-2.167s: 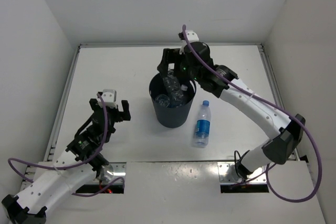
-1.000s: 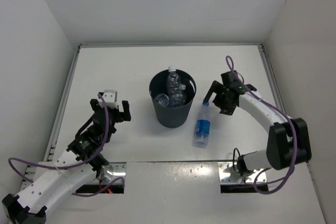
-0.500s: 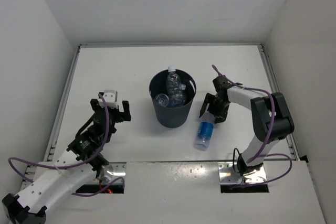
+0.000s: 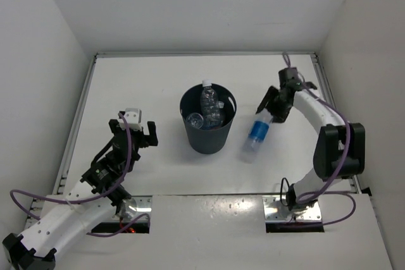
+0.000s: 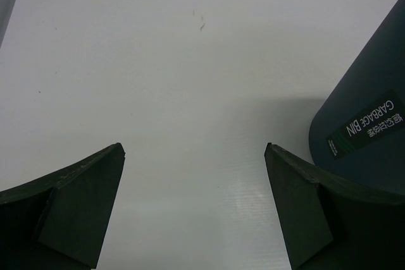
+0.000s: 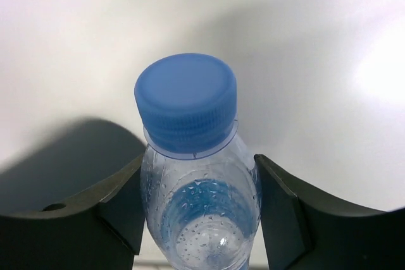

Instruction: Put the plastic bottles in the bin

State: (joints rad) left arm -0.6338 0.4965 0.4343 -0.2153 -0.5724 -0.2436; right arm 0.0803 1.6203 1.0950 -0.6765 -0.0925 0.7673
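The left gripper [image 4: 134, 129] hung wide open and empty, left of the bin [image 4: 212, 143], which already held several bottles [image 4: 211, 107]. Right of the bin, the right gripper [image 4: 267, 116] clasped the blue-capped bottle [image 4: 255, 137] below its cap; it seemed the last one to drop in.

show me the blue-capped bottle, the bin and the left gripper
blue-capped bottle [image 6: 185, 96]: right wrist view, on its cap
bin [image 4: 209, 142]: top external view, on its outer wall
left gripper [image 5: 193, 153]: left wrist view, midway between its fingertips
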